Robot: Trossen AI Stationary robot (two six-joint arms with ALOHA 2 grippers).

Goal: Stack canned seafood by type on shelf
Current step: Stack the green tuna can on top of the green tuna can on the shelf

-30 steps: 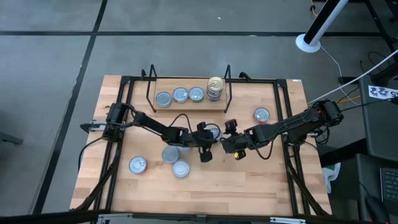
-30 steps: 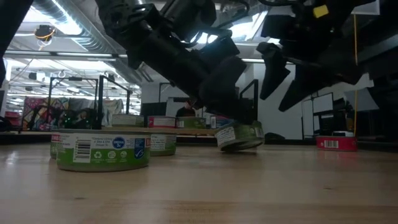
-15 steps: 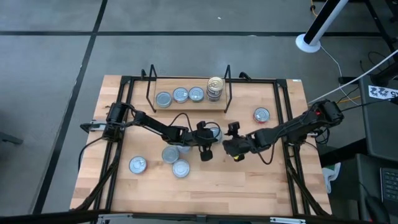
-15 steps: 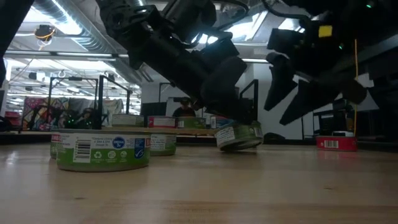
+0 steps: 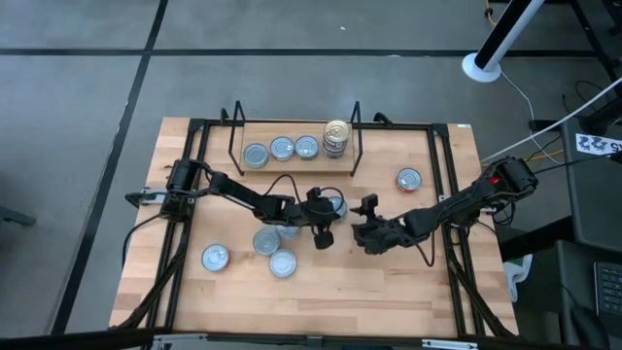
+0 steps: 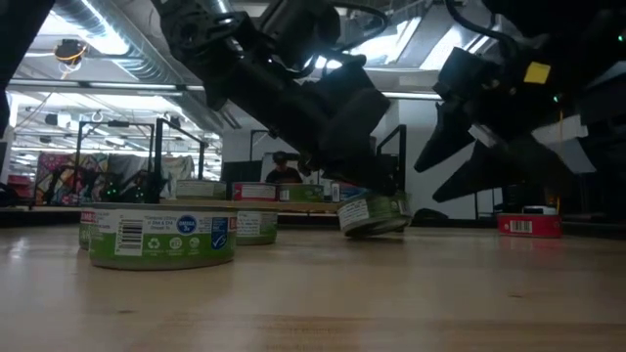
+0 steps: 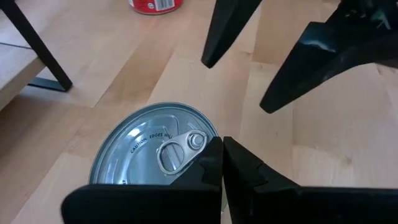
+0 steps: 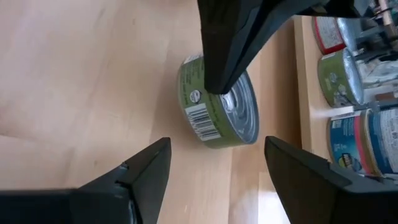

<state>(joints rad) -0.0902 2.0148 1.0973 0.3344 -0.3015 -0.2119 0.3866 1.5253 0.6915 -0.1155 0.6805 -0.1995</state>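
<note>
One green tin [image 6: 374, 214] tipped off level, lid skyward, under the closed left hand [image 7: 214, 163]; right hand [image 8: 214, 165] spread empty.

Grey floor [image 5: 78, 97] around wooden table [image 5: 389, 282]; ceiling strip lights [image 6: 108, 44]; white pole base [image 5: 483, 65].

The silver lid of the tin [image 7: 152, 155] right under the left gripper [image 7: 221, 163] has small raised words, and "CAUTION" and "EDGES" can be read. The labels on the other tins cannot be read.
</note>
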